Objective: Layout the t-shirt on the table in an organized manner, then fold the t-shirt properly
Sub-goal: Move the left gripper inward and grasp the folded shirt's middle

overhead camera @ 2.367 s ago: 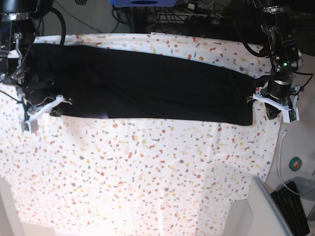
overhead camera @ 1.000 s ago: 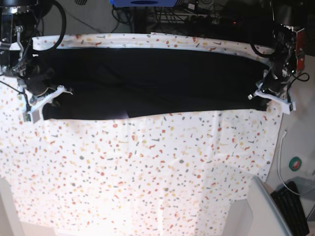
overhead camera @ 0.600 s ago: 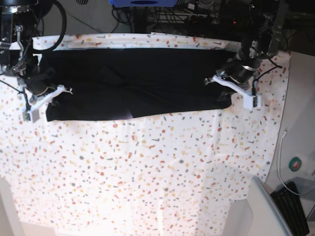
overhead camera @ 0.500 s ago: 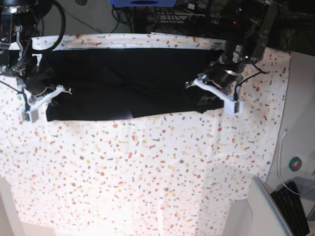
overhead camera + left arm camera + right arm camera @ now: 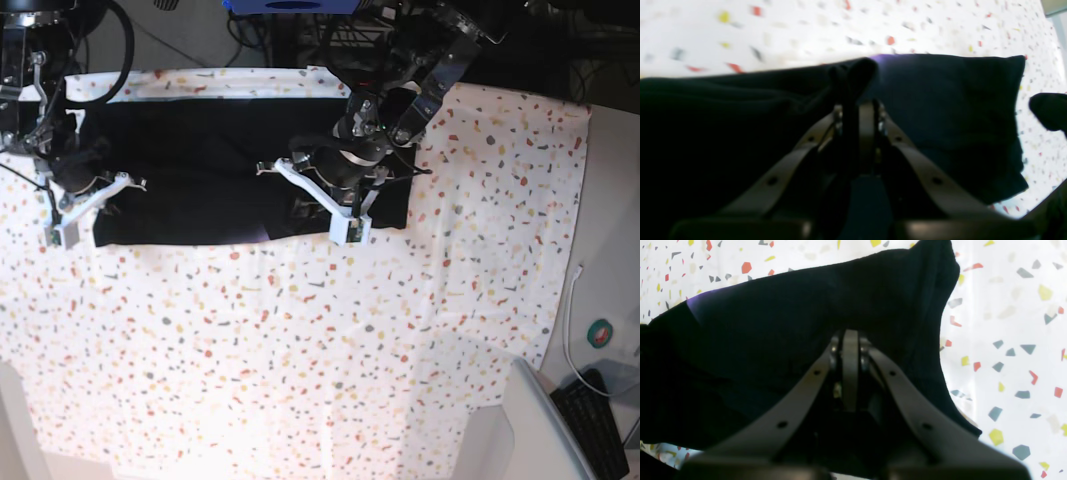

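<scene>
The t-shirt [image 5: 200,170] lies along the table's [image 5: 300,360] far edge, its right end doubled over toward the middle. The left gripper [image 5: 318,200] pinches that folded end, jaws nearly closed on fabric. The right gripper [image 5: 85,205] is clamped, apparently on the left hem. The near half of the tabletop lies open.
</scene>
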### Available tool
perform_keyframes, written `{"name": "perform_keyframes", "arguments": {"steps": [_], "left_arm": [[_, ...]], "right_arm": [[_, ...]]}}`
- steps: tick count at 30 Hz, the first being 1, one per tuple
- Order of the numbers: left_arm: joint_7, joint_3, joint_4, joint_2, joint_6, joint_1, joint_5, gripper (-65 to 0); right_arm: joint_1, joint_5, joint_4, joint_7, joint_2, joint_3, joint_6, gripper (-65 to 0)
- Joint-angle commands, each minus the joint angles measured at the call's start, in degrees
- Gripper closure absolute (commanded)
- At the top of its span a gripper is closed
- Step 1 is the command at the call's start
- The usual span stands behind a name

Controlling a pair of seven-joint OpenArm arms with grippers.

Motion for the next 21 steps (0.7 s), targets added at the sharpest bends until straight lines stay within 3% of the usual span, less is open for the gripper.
{"name": "perform_keyframes", "arguments": {"steps": [1,21], "left_arm": [[-0.94,-0.28,0.24,0.51,-0.29,-0.90,0.65,0.0],[-1.29,-0.28,-1.43,2.09,-0.37,-1.08,1.00,0.0]], "right_arm": [[0.37,0.52,0.78,1.12,0.76,0.42,0.29,0.0],[0.20,0.70,0.78,1.12,0.76,0.07,0.38,0.0]]}}
